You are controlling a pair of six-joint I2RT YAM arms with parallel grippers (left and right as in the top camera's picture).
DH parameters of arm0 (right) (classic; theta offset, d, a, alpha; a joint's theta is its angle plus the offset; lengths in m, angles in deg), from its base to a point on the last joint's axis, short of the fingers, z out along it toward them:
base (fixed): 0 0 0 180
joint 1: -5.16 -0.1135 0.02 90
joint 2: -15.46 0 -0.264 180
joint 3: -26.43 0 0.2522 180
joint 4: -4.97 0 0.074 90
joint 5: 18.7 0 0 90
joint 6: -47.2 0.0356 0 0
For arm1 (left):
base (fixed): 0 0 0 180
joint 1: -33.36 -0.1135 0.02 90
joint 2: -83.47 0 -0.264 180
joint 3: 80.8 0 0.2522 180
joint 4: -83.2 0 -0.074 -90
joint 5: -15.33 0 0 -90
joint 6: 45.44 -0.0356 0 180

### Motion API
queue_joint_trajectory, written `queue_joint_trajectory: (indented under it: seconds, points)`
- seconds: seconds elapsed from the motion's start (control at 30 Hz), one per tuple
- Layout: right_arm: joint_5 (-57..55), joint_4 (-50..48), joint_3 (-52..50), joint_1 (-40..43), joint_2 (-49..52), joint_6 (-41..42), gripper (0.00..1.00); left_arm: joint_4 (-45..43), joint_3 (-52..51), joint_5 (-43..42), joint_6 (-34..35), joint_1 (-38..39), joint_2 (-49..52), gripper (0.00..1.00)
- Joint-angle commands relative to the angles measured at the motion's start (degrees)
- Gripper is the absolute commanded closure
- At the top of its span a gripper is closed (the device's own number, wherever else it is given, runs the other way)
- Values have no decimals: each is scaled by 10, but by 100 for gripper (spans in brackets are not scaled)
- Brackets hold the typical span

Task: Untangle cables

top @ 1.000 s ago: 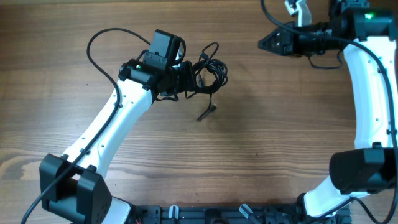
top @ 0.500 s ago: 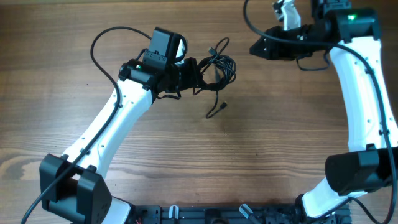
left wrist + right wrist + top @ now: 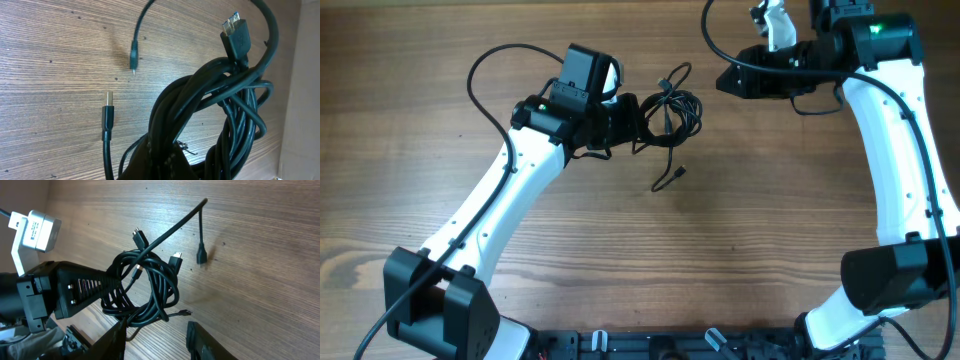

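Black cables [image 3: 672, 108] clamped between fingers of the left gripper [image 3: 628, 118]; right gripper [image 3: 156, 339] nearby, fingers apart, above table [image 3: 770, 220]

Table [image 3: 770, 230] of matt brown wood-grain, finely streaked; cables [image 3: 672, 108] sheathed in smooth black plastic with a faint sheen, one plug [image 3: 106, 112] tipped in bright metal; arm shells [image 3: 510, 190] of glossy white plastic, joints matt black.

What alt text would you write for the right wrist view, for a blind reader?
A tangled bundle of black cables is gripped from the left by the left pincer over a wooden table, with several plug ends sticking out. The right pincer is open at the bottom edge, holding nothing.
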Motion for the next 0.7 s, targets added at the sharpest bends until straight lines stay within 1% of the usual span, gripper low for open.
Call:
queue_joint_trajectory:
  seconds: [0.0, 0.33, 0.57, 0.67]
  points:
    - [-5, -1, 3, 0, -3, 3, 59, -7, 1, -15, -5, 0, -5, 96]
    - [-5, -5, 3, -1, 1, 18, 59, -22, 1, -23, 6, 0, -5, 96]
    - [-5, -27, 3, -23, 22, 18, 59, -66, 1, -85, 7, 0, -5, 96]
    - [-2, -37, 3, -23, 34, 16, 59, -76, 1, -95, 24, 0, -5, 96]
